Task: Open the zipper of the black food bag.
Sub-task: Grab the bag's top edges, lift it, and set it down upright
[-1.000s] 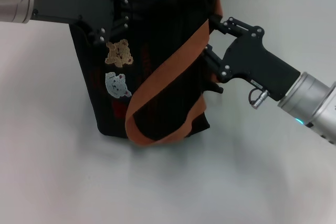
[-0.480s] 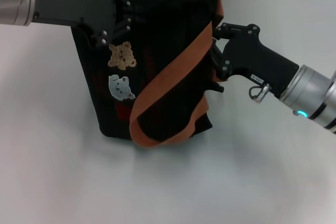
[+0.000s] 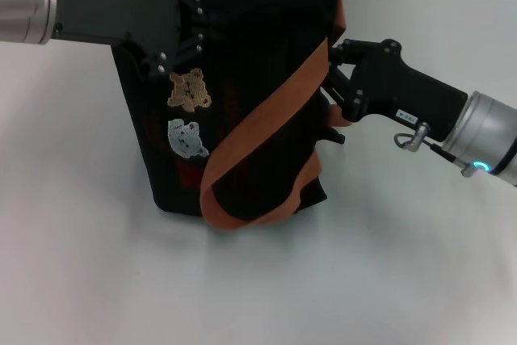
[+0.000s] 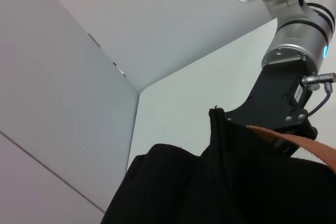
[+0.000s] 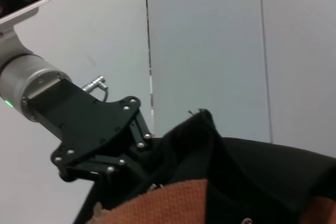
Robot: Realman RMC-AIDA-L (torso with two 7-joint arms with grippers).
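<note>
The left gripper (image 3: 190, 26) is at the top left side of the black food bag (image 3: 242, 62). Its fingers are pressed into the black cloth up high, and they look closed on the bag's top edge. The other arm's camera shows this too, with the linkages squeezed onto the cloth. The bag stands upright in the middle of the white table (image 3: 363, 280). A tan bear patch (image 3: 188, 90) and a pale-blue bear patch (image 3: 186, 136) sit on its front. An orange strap (image 3: 258, 143) hangs across the front in a loop.

The right gripper (image 3: 333, 86) is at the bag's right side, right against the strap and the cloth. I cannot tell if its fingers are open or closed, because the bag hides them. The zipper cannot be seen in any view, so I cannot say if it is open yet.

To do this step well, I think the left gripper should keep the bag steady. The right gripper should find the small metal pull tab, not the strap, and slide it along the top edge slowly.

Since half a second ago, the right arm has turned a little flatter. The bag has barely shifted.
</note>
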